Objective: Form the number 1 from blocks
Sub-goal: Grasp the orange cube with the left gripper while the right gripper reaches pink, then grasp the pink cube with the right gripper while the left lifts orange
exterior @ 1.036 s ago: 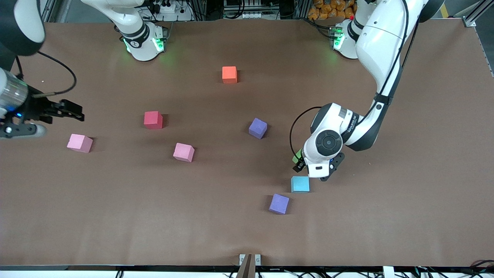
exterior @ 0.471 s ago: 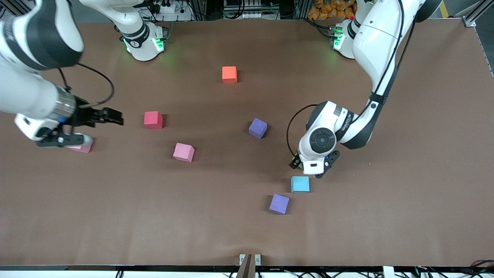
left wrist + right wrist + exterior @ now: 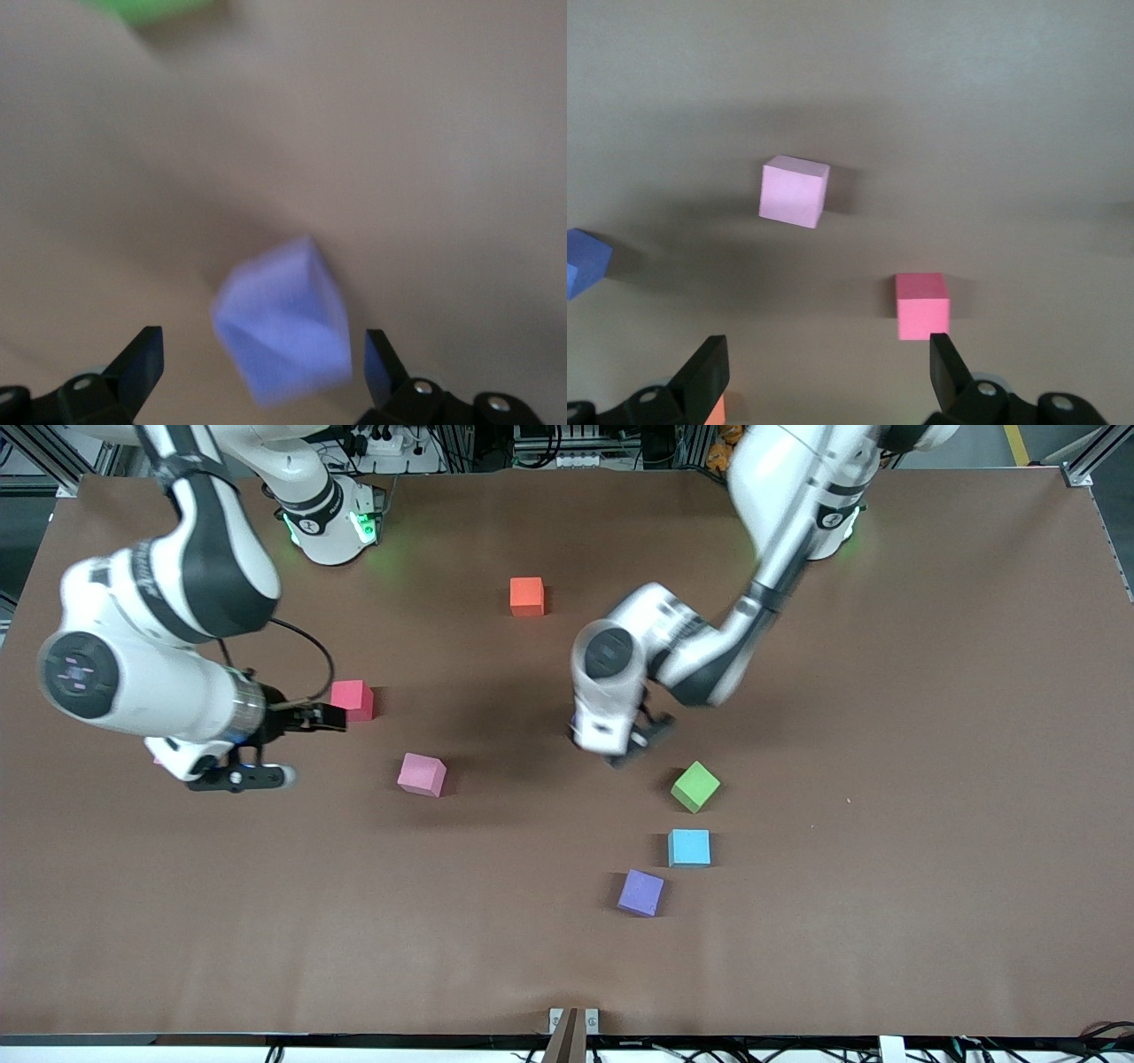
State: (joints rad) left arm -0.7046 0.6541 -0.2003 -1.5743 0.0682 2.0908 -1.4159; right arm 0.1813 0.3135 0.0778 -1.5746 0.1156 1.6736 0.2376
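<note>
Front view: 6 blocks fully visible on the brown table (image 3: 886,779). Orange block (image 3: 527,596) lies farthest from the camera, near mid-table. Red block (image 3: 353,700) sits toward the right arm's end, with a pink block (image 3: 422,774) nearer the camera than it. Green block (image 3: 695,786) rests turned corner-on, free of any gripper; light blue block (image 3: 689,848) is just nearer the camera than it, and a purple block (image 3: 641,893) nearer again, close beside the light blue one. Left gripper (image 3: 620,746) hangs low over mid-table, its wrist covering what lies below; jaw state cannot be told from here. Right gripper (image 3: 323,717) hovers just beside the red block, holding nothing.

Left wrist view: 2 dark fingertips (image 3: 142,363) stand wide apart, empty. A second purple block (image 3: 283,332) lies on the table below, between them, turned corner-on and blurred. An edge of the green block (image 3: 151,9) shows at the frame's border.

Right wrist view: fingertips (image 3: 704,372) spread wide, gripping nothing. Below lie the pink block (image 3: 795,190) and the red block (image 3: 922,305), apart from each other. A bluish-purple block (image 3: 585,263) is cut off at the frame's edge. A sliver of orange (image 3: 716,410) shows beside one fingertip.
</note>
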